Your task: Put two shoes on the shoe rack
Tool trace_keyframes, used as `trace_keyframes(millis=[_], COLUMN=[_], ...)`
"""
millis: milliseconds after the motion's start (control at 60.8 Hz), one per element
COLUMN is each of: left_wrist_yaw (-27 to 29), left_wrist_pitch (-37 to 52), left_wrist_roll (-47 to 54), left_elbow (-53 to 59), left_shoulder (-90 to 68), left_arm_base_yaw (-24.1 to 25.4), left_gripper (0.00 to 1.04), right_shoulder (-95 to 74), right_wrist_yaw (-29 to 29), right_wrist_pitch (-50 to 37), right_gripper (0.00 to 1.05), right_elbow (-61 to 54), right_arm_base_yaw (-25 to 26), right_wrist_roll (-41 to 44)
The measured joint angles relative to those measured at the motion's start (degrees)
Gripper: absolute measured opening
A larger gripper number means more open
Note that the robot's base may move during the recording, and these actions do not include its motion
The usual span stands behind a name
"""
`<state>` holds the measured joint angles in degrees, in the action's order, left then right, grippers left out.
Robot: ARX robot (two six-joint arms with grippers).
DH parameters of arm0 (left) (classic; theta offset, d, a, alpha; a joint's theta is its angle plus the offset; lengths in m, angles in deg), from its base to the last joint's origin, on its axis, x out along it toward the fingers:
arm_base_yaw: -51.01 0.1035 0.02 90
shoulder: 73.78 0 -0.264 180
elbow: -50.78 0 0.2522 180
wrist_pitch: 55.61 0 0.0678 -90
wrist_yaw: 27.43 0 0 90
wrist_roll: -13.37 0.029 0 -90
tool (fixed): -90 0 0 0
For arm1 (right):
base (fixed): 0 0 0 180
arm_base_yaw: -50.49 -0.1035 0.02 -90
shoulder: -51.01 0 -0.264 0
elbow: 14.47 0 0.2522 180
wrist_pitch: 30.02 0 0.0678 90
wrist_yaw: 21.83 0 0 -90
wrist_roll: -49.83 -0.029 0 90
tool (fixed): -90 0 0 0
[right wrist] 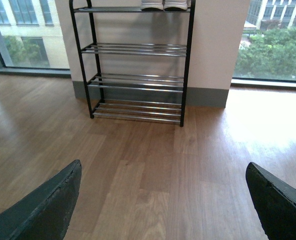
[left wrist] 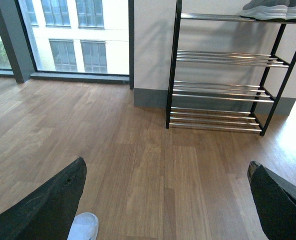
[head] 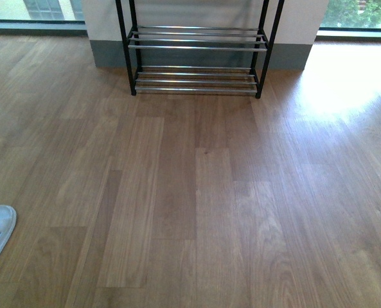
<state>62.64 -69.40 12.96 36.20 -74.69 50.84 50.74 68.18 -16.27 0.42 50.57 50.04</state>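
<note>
Both spread and empty, left claw (left wrist: pixel 166 165) and right claw (right wrist: pixel 163 166); shoes (right wrist: pixel 163 5) atop shoe rack (right wrist: pixel 138 48) only in wrist views.

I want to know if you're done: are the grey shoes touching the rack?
Touching. Left wrist view: the shoes rest soles-down on the shoe rack, on its top bars.

No legible text, label, brand, number or sign in any view. Shoes (left wrist: pixel 270 11) at upper right of the left wrist frame: cut off by the edge, too small to read any mark.
</note>
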Motion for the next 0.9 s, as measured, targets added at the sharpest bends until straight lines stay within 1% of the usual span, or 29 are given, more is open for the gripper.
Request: trace_keyframes(millis=[905], left_wrist_yaw=[-0.09], left_wrist_pitch=[0.02], left_wrist_roll=[0.0], left_elbow=[0.0], left_shoulder=[0.0], left_arm_base_yaw=[0.0], left_gripper=[0.95], right_shoulder=[0.02], right_wrist_yaw=[-0.04], right_wrist_pitch=[0.02], right_gripper=[0.95], right_elbow=[0.0], right_arm_base_yaw=[0.0], right_wrist_roll=[0.0])
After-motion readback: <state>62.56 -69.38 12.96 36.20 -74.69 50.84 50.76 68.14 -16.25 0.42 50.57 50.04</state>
